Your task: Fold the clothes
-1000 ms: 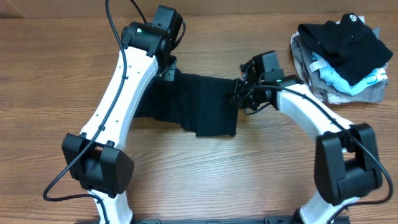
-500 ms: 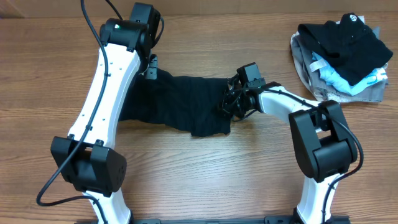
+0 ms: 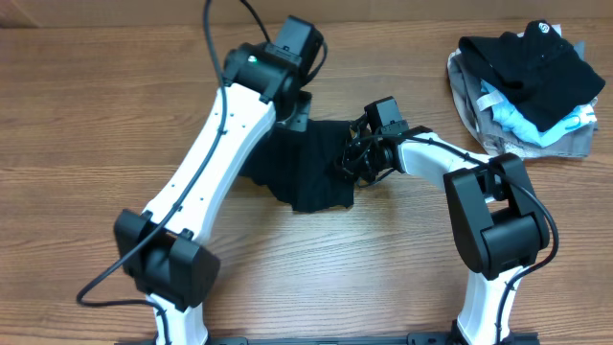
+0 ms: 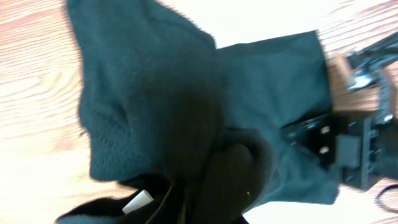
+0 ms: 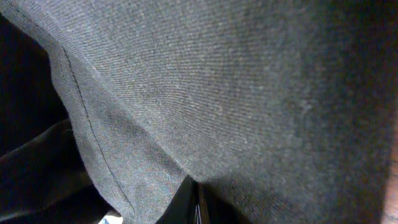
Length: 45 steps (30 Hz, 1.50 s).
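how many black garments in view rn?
2. One black T-shirt, bunched mid-frame. One smaller black garment with a round white logo, on top of the pile at far right. That pile could hide more.

Your T-shirt (image 3: 308, 177) is plain black with no print. Close up in the right wrist view its weave reads charcoal, with a fine diagonal grain and one dark stitched line. A small label (image 4: 138, 200) on it shows white. Under the T-shirt, the table (image 3: 77, 115) is warm brown wood with long streaked grain. Above the T-shirt, the left arm (image 3: 215, 153) and right arm (image 3: 433, 158) are white with black joints. Well right of the T-shirt you have a black garment (image 3: 536, 72) with a round white logo (image 3: 539, 29), a light-blue garment (image 3: 517, 120) and a grey garment (image 3: 469, 115).
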{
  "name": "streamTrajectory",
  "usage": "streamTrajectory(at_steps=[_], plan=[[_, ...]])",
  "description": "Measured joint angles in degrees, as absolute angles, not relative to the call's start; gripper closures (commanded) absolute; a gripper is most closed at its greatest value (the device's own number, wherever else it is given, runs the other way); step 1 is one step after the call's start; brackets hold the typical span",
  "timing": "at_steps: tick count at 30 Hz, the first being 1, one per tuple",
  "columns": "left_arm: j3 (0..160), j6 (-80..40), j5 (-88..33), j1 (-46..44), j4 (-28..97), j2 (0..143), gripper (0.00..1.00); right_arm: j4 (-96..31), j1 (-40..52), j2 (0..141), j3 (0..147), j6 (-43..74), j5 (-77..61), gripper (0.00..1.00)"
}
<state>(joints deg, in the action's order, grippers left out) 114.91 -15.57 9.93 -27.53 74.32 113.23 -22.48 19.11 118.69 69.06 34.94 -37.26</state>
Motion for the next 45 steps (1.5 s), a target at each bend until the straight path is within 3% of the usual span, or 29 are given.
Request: streamTrajectory(at_steps=[9,16,17,18,20,21,22,27,38,45], plan=[[115.0,-16.2,-0.4,-30.0,69.6,122.3,0.96,-25.7,17.3,118.7,70.0,34.7,-40.2,0.96],[115.1,-16.2,-1.6,-30.0,69.4,122.6,0.96,-30.9,6.4,102.0,73.9,36.6,-40.5,0.87],[115.1,-16.2,-1.7,-30.0,69.3,122.6,0.85,-31.1,3.7,98.1,74.7,36.9,-40.6,0.83],[115.1,-16.2,-1.8,-30.0,69.1,122.6,0.55,-31.9,0.9,94.5,75.5,37.0,-40.7,0.78],[115.1,-16.2,-2.2,-30.2,68.6,122.6,0.27,-33.8,-2.3,91.6,76.0,36.4,-40.7,0.69],[115.1,-16.4,-2.6,-30.5,68.1,122.6,0.23,-35.7,-4.3,90.5,76.1,36.0,-40.8,0.66],[115.1,-16.4,-2.7,-30.8,67.9,122.6,0.18,-37.6,-5.4,90.3,76.1,35.3,-40.8,0.56],[116.0,-16.4,-3.7,-31.5,67.9,122.6,0.02,-45.0,-6.7,90.7,75.8,31.0,-39.4,0.46],[140.7,-15.9,-3.3,-26.9,77.7,118.8,0.00,-52.6,-4.4,90.7,75.7,22.9,-34.6,0.41],[146.3,-15.9,-2.2,-12.1,85.9,109.4,0.00,-51.7,15.8,90.7,75.7,22.5,-22.9,0.36]])
